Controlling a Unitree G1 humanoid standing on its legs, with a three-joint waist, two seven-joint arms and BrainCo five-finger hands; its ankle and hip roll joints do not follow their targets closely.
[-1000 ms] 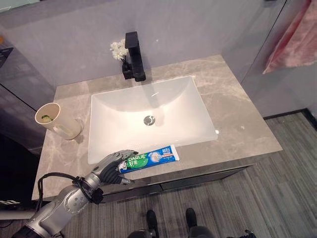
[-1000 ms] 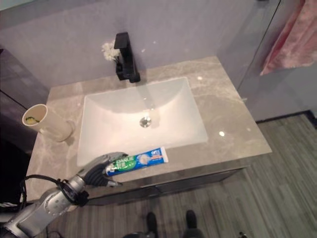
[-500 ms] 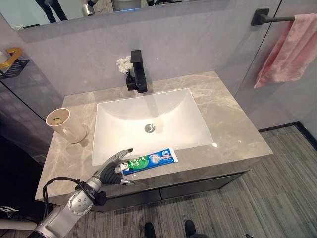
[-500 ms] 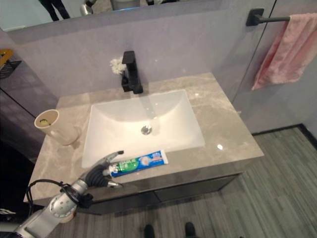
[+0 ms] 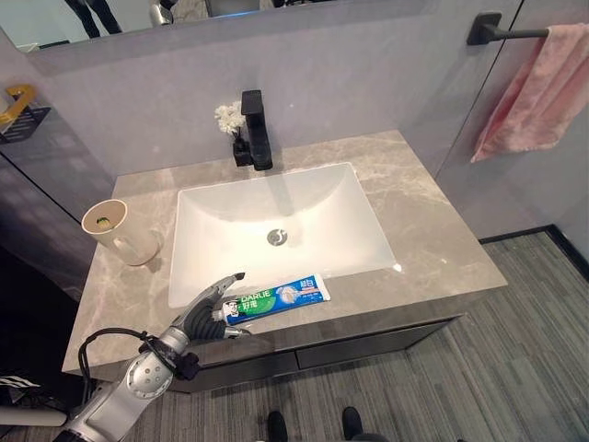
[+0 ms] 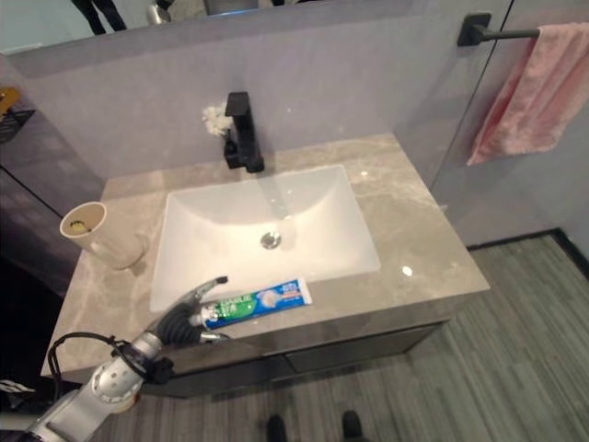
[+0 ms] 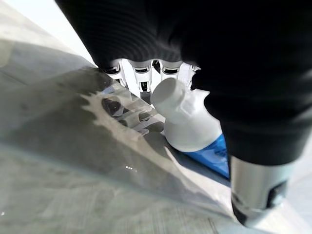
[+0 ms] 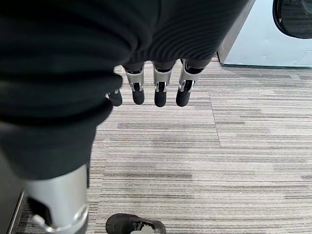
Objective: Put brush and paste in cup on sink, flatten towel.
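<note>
Toothpaste (image 5: 279, 296), a blue-and-green tube, is lying on the front strip of the grey marble counter (image 5: 433, 230), just before the white basin (image 5: 276, 230), its white cap end pointing toward the robot's left. The left hand (image 5: 204, 313) is resting at that cap end, fingers stretched forward on the basin side of the tube and the thumb beside it; in the left wrist view the white cap (image 7: 183, 114) is sitting between thumb and fingers (image 7: 141, 80), the fingers relaxed rather than clenched around it. A cream cup (image 5: 120, 232) is standing on the counter's left part, well apart from the tube, with something greenish inside that is too small to identify. A black faucet (image 5: 255, 129) is rising behind the basin with small white flowers (image 5: 226, 117) just beside it. A pink towel (image 5: 534, 92) is hanging bunched from a black wall bar (image 5: 502, 32) at the right. The right hand (image 8: 151, 83) is hanging over striped grey floor (image 8: 219, 161), fingers loosely extended and empty.
</note>
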